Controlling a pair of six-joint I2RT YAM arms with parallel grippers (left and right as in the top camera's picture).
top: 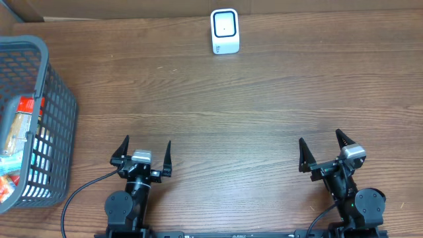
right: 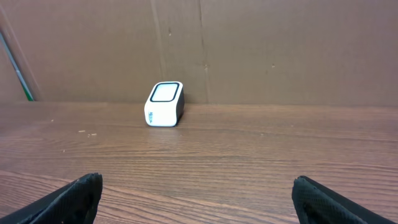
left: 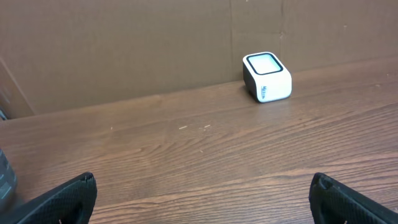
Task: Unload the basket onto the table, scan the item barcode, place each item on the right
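At the near edge of the wooden table point(top: 231, 106), the left gripper point(top: 147, 142) and the right gripper point(top: 320, 137) both stand spread wide, holding nothing. The packaged items point(top: 16, 135) lie in the grey basket point(top: 56, 132), out to the left of the left gripper and apart from it. The white scanner point(top: 225, 30) sits at the far edge, well beyond both grippers.

The basket point(top: 59, 132), at 9 o'clock in the overhead view, is cut by the left edge. The packets point(top: 13, 132) inside show through its open top and its mesh, and their labels are too small to read. The left wrist view has a grey sliver point(left: 5, 177) at 8 o'clock, too cropped to name. In their own wrist views, the bottom edge cuts the left gripper point(left: 202, 179) and the right gripper point(right: 197, 180) down to 2 dark tips each. Print on the scanner point(left: 267, 76) is unreadable. A thin rod point(right: 15, 62) at 10 o'clock in the right wrist view runs off the edge.
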